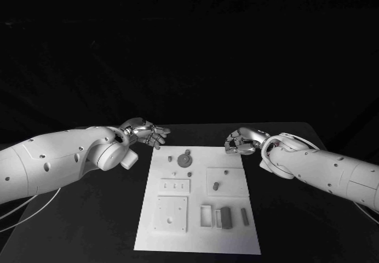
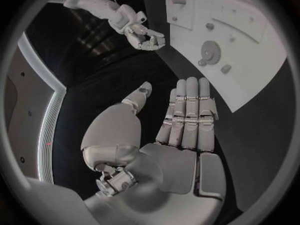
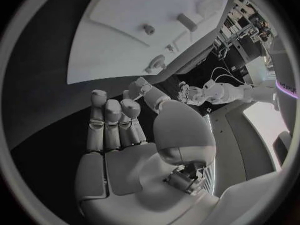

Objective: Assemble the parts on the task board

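The white task board (image 1: 197,230) lies in the middle of the black table. A round gear (image 1: 184,159) lies near its far end, with small pegs (image 1: 174,175) beside it. A raised square plate (image 1: 229,192) carries two short pins. Grey blocks (image 1: 226,217) stand near the front. My left hand (image 1: 148,134) hovers off the board's far left corner; its fingers (image 2: 187,110) are straight and the palm is bare. My right hand (image 1: 243,141) hovers off the far right corner with its fingers (image 3: 112,122) loosely bent and nothing in them.
Black table (image 1: 95,219) lies bare on both sides of the board. In the left wrist view the board (image 2: 262,70) with the gear (image 2: 210,50) is beyond the fingertips, and the right hand (image 2: 142,34) is farther off. The table's far edge runs behind both hands.
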